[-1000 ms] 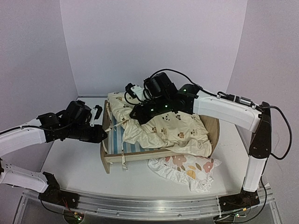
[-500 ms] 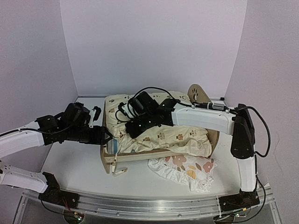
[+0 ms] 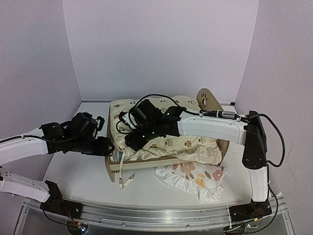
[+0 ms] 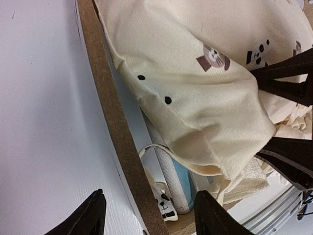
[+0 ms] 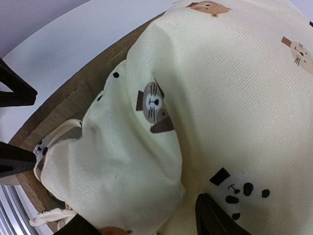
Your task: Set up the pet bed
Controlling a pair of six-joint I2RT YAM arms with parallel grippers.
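The pet bed (image 3: 146, 165), a light-wood frame with an arched headboard (image 3: 207, 101), stands mid-table. A cream animal-print cushion (image 3: 183, 139) lies over it and hides most of the striped base. My right gripper (image 3: 130, 142) hovers open over the cushion's left end, and a rounded fold of cushion (image 5: 122, 176) bulges between its fingers. My left gripper (image 3: 110, 146) is open at the footboard. In the left wrist view the wooden footboard edge (image 4: 110, 117) runs between its fingers without touching them, and a strip of blue-and-white base (image 4: 178, 183) shows under the cushion (image 4: 195, 83).
A ruffled white floral pillow (image 3: 195, 180) lies on the table in front of the bed's right half. A cream tie string (image 3: 125, 181) hangs off the bed's front left corner. Walls close the table in at the back and both sides.
The right arm lowered the raised cushion onto the bed, covering the striped base, and then its gripper opened. My left gripper opened too and edged in along the footboard.
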